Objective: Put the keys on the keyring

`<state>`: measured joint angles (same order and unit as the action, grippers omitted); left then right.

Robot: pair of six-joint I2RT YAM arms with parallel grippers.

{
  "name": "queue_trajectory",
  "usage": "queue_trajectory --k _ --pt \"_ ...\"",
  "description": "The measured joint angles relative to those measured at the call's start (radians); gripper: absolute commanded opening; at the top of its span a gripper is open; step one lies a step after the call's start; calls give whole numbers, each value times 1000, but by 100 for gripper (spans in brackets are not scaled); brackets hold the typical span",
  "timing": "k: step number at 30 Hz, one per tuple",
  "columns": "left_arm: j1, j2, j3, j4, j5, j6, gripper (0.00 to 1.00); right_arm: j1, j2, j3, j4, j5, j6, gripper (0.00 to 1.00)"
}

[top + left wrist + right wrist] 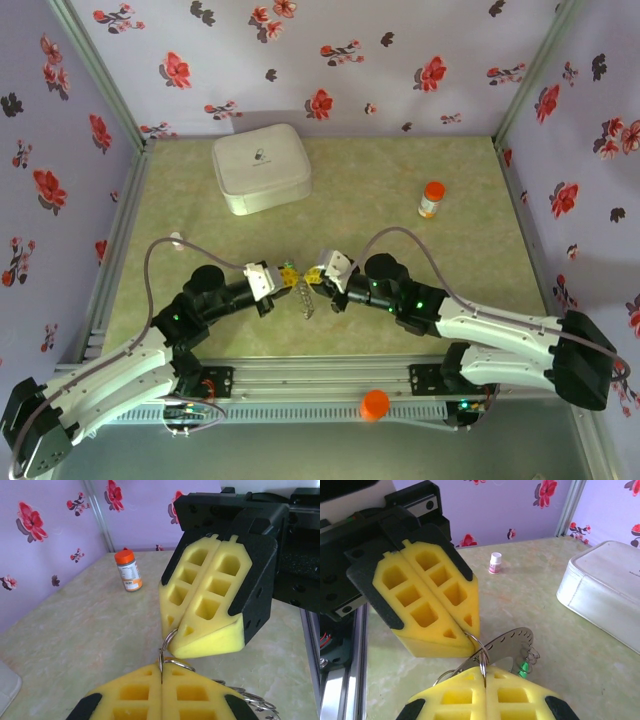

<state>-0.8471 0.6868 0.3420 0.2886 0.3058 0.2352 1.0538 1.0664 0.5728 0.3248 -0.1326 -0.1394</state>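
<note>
Left end effector (pixel 161 672): pads pressed fully together, pinching a thin wire loop (pixel 167 639) at the very tips, with nothing else in its grip.
Wire loop: bridges the small gap between the two end effectors, which stand tip to tip, almost touching; the wire runs into the seam of each pair of pads.
Keyring (pixel 512 642): its flat grey plate hangs off the loop, just below and beyond the tips. Whether its lower edge touches the desk (pixel 560 645) I cannot tell.
Green key (pixel 523 669): dangles among small chain links under the plate, just beyond the right tips. Whether it is properly threaded is unclear.
Right end effector (pixel 484 672): also clamped fully shut, nipping the same wire at its tips.
Risk, slip: the wire is thin and the foam soft, so any twist could let it slide out of one grip.
Risk, tug: if either end effector pulls away unevenly, the loop may be bent or snatched from the other.
Risk, drop: a loose key would fall to the desk beneath the tips.
Risk, collision: the pads are so close that a small misjudged move would jam them together.
</note>
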Motion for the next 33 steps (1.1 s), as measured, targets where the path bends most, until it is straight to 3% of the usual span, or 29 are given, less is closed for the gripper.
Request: queue_trajectory --k 26,33 --pt "-19 0 -10 51 -113 46 0 4 55 -52 201 67 412 0" --pt "-28 -5 -17 66 -104 46 0 -3 66 -52 198 70 441 25"
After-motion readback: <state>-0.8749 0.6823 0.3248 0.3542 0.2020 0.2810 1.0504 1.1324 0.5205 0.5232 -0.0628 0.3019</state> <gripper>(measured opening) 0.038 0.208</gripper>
